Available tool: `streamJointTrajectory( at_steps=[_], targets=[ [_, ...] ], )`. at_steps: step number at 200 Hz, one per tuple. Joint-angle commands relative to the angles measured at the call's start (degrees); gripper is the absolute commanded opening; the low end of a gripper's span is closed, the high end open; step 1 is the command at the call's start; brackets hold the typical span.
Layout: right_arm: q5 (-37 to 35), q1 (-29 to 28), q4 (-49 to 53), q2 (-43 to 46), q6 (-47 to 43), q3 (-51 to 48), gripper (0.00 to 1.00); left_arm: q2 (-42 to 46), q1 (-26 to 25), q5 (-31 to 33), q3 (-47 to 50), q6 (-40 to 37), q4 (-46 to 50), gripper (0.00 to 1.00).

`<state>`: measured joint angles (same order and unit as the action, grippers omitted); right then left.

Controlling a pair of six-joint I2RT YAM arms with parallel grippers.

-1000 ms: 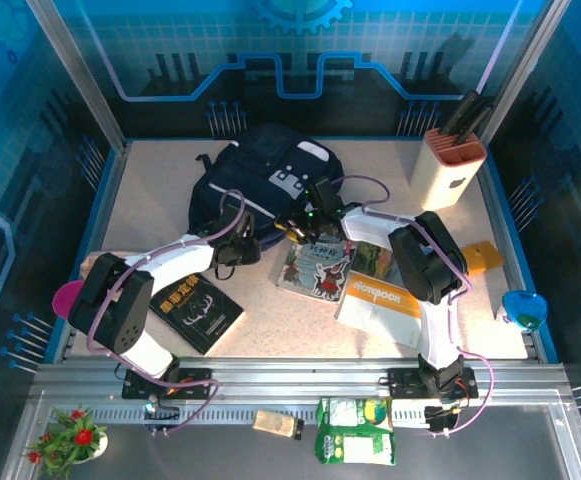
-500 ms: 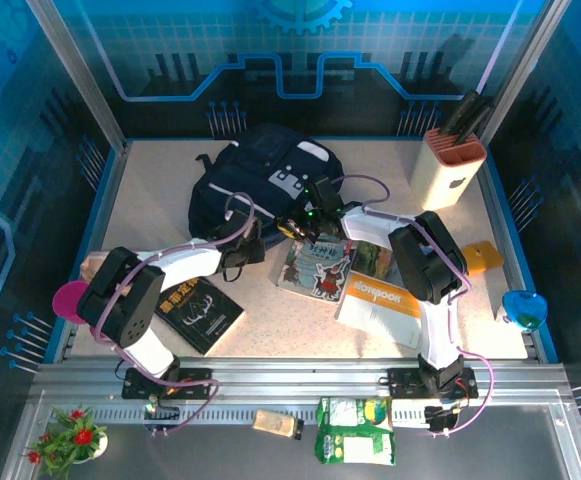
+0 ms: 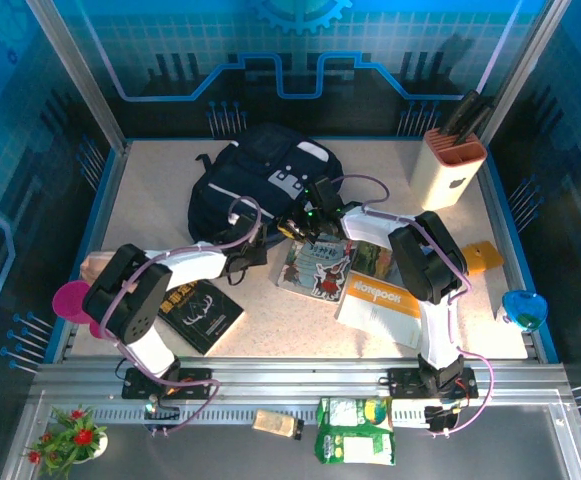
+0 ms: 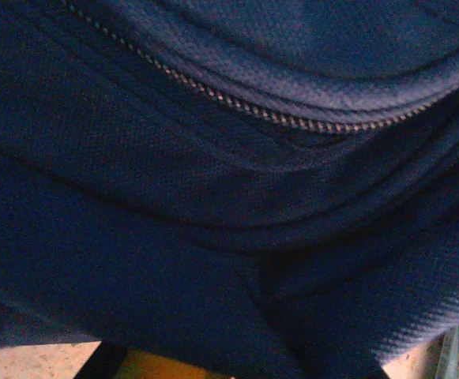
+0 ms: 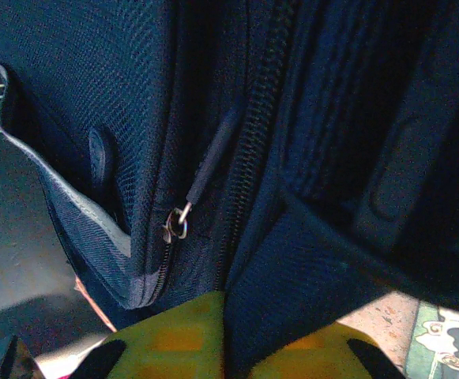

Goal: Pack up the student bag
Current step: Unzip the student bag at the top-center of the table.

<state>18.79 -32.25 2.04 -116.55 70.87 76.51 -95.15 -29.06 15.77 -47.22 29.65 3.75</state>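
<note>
Books (image 3: 317, 267) flank the student bag (image 3: 260, 170), left claw (image 3: 255, 250) and right claw (image 5: 227, 347) pinching its fabric.

Bare worktop (image 3: 150, 205) lies left of the student bag (image 3: 260, 170) and between it and the knife block (image 3: 452, 170) at upper right; books (image 3: 317, 268) crowd the centre and lower left.

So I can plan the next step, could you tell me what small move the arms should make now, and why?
Probably pull the two grips gently apart. Both the left gripper and right gripper are shut on the bag at its near edge, and the zipper looks closed; taut fabric should ease unzipping.
</note>
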Motion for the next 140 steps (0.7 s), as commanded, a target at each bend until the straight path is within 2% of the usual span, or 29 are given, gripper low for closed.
streamJointTrajectory(
  at_steps=[1, 18, 43, 62, 108, 127, 140],
  targets=[
    [-1.3, -0.3, 1.3, 1.9, -2.8, 1.5, 0.12, 3.5, 0.2, 3.7, 1.8, -1.6, 4.0, 0.0],
    [-2.7, 0.3, 2.4, 2.0, -4.2, 1.8, 0.12, 6.0, 0.6, 4.0, 2.8, -2.8, 6.4, 0.0],
    [-5.0, 1.3, 3.8, 2.1, -6.3, 2.2, 0.12, 9.6, 2.7, 1.3, 3.5, -4.6, 11.9, 0.0],
    [-6.6, 2.2, 5.2, 2.0, -8.1, 3.2, 0.12, 11.2, 4.8, -2.8, 1.5, -6.1, 19.2, 0.0],
    [-8.1, 3.3, 8.0, 1.2, -12.4, 7.0, 0.12, 11.1, 7.0, -3.3, -5.2, -7.9, 32.8, 0.0],
    [-8.1, 3.4, 9.1, 1.2, -13.9, 8.7, 0.12, 11.4, 7.3, -7.0, -7.9, -8.4, 35.2, 0.0],
    [-8.4, 3.9, 9.3, 1.4, -14.9, 9.1, 0.12, 11.7, 7.2, -12.2, -9.1, -9.3, 35.3, 0.0]
  ],
)
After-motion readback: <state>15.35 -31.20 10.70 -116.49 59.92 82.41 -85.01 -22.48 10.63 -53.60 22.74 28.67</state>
